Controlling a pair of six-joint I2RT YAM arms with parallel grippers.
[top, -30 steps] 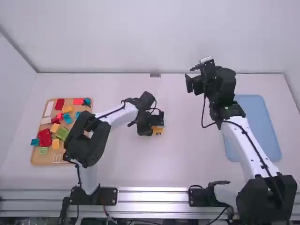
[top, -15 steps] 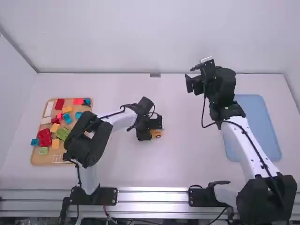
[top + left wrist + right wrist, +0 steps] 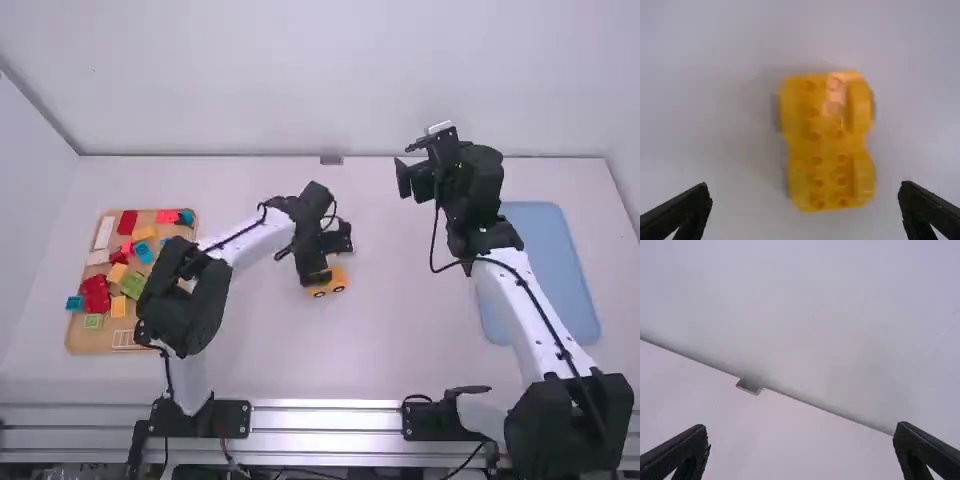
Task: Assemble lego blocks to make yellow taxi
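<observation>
Yellow car body (image 3: 330, 283): set down on the tabletop (image 3: 420, 345) below the left gripper (image 3: 805, 186); carried on dark wheels, two of them seen along its near side.
Studs: left exposed across the top, with no window or roof block fitted over them; whether the body is made of one piece or several joined ones cannot be told.
Left fingers: held wide apart, one to either side of the car body, with nothing clamped between them.
Right gripper (image 3: 801, 429): raised toward the back wall, well apart from the car body; its fingers are parted and nothing is gripped.
Board (image 3: 78, 338): placed at the far left, loaded with loose pieces, among them red blocks (image 3: 97, 293), a white block (image 3: 104, 232), a green block (image 3: 133, 285) and more yellow ones (image 3: 118, 306).
Blue mat (image 3: 545, 270): laid on the right side, partly overlapped by the right arm; what it is meant for is not shown.
Done: a wheeled yellow base appears to be formed.
Left to do: the cabin, roof and probably a sign are judged to be needed, so the build seems to be at an early stage.
Next: a block is likely to be fetched from the board and pressed squarely onto the studs; if it is pressed off-centre, the body could be rolled away on its wheels.
</observation>
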